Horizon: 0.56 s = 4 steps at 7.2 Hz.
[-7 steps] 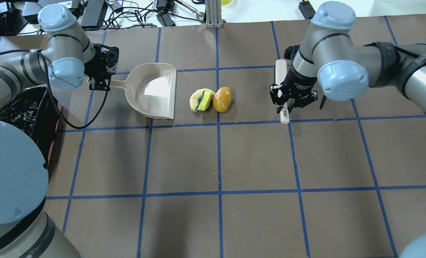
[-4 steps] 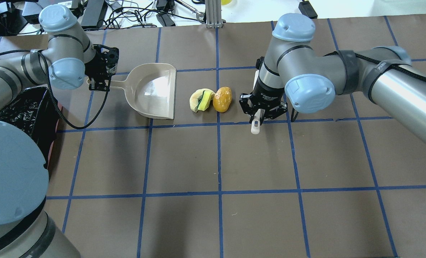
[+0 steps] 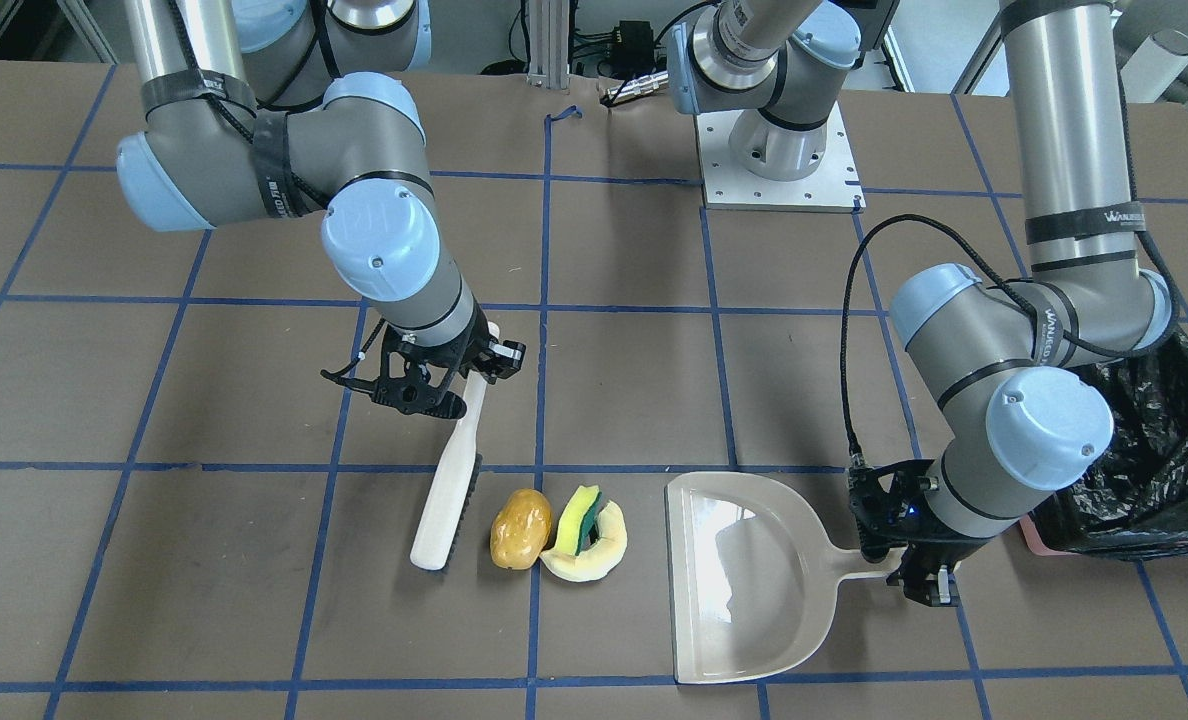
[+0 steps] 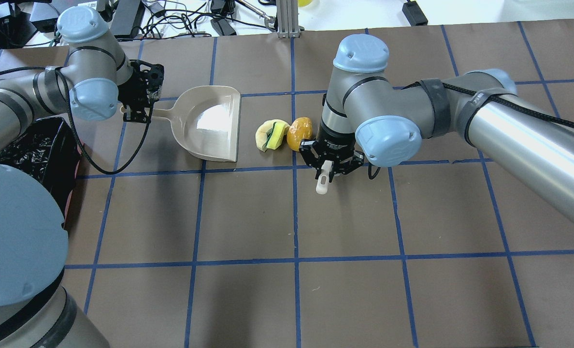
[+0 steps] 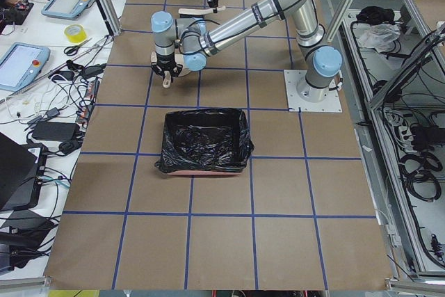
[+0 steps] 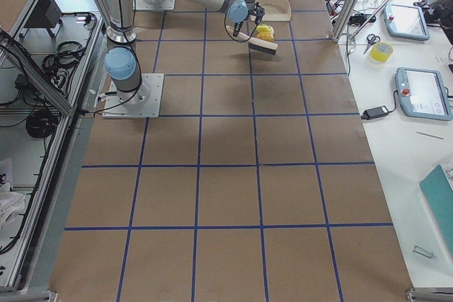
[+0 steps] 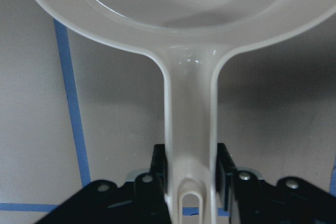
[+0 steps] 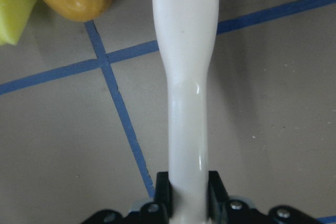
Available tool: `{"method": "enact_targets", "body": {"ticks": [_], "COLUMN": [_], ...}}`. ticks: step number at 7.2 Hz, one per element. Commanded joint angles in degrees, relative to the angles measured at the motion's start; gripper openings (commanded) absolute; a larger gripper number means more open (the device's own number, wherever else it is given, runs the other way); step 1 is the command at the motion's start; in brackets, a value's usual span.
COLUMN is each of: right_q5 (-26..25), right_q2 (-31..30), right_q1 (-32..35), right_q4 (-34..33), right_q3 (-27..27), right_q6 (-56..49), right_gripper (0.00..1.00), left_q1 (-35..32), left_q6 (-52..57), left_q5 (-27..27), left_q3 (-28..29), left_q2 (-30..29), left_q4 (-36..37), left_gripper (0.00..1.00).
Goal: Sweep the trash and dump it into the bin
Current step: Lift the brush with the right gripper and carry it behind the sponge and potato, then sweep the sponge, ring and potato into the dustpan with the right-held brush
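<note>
The trash lies together on the brown table: a yellow-brown potato-like lump (image 4: 299, 134), a yellow-and-green sponge (image 4: 278, 135) and a pale cream ring piece (image 4: 263, 139). My right gripper (image 4: 329, 166) is shut on the handle of the beige brush (image 3: 447, 490), whose head stands just beside the lump, on the side away from the dustpan. My left gripper (image 4: 135, 115) is shut on the handle of the beige dustpan (image 4: 209, 123), whose open mouth faces the trash with a small gap. The black-bagged bin (image 4: 35, 145) stands near the left arm.
Blue tape lines grid the table. Cables and boxes lie beyond the far edge (image 4: 180, 19). In the front-facing view the right arm's elbow (image 3: 374, 230) hangs over the table behind the brush, and the bin (image 3: 1154, 460) sits right beside the left arm's wrist.
My right arm has carried the brush leftward until it stands next to the lump. The dustpan has shifted slightly toward the trash. The trash has not moved.
</note>
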Motion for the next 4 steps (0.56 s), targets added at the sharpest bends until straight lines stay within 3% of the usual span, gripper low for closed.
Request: {"method": "enact_targets", "body": {"ticks": [1, 2, 4], "right_q5": [1.17, 1.79, 1.79], "right_q2": [1.12, 1.90, 6.63], "right_q1": [2.26, 2.88, 7.25], "right_q4": [-1.82, -4.27, -6.05], "right_q3": [-0.06, -0.24, -5.57], "right_q6": [2.74, 3.45, 8.79], "right_gripper": [0.00, 0.00, 0.00], "left_q1": [-0.02, -0.02, -0.02], "left_q6": [0.00, 0.00, 0.00], "left_q5": [0.09, 0.09, 0.09], "left_q3": [0.06, 0.07, -0.02], "left_q2": [0.00, 0.00, 0.09], "left_q4": [0.00, 0.00, 0.00], "left_gripper": [0.00, 0.00, 0.00]}}
